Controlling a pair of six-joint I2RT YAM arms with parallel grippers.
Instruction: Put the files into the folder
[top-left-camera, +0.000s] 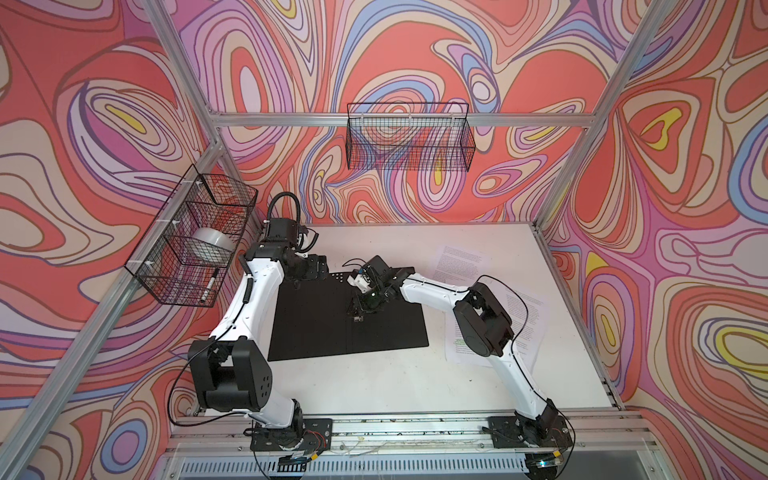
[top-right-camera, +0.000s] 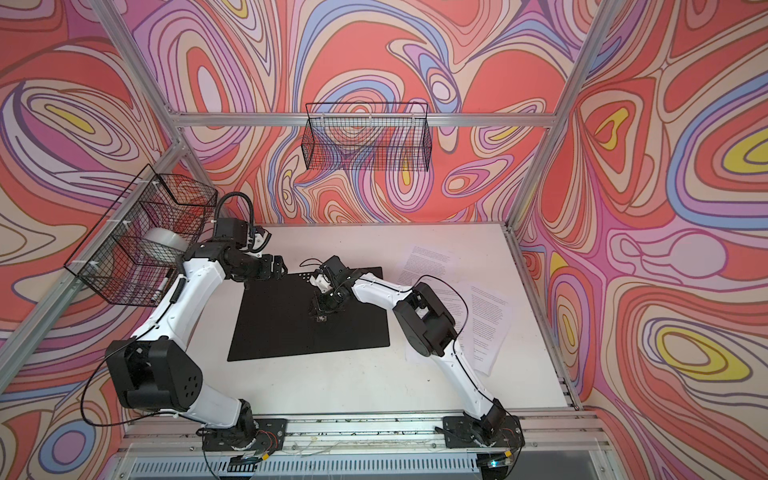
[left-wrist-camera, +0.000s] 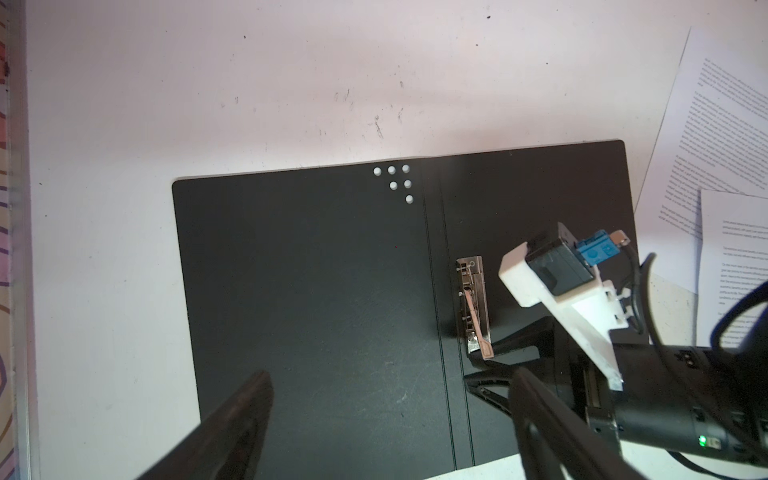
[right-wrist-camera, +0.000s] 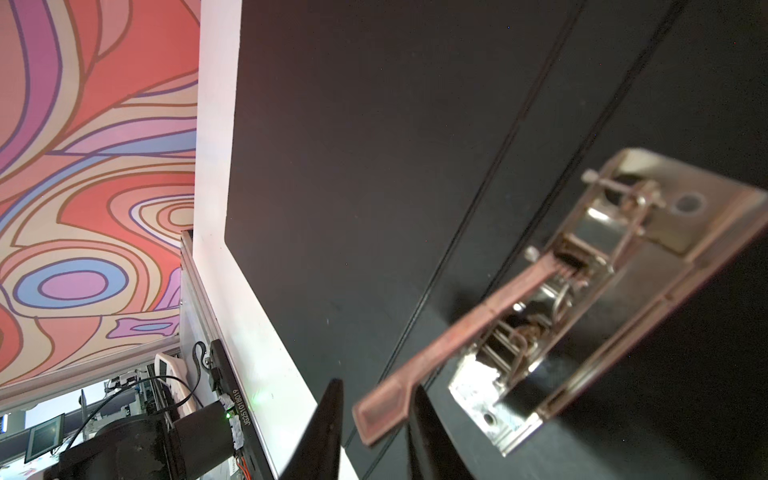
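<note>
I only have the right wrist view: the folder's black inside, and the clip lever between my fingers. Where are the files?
Observer: The files lie loose on the table, to the right of the open folder. None is in it.
Operator: Is my arm over them?
Observer: Yes. In both top views the right arm's elbow hangs above the nearer sheets, the green-highlighted sheet among them.
Operator: And the left gripper?
Observer: The left gripper is open, over the far edge of the folder's left half, holding nothing.
</note>
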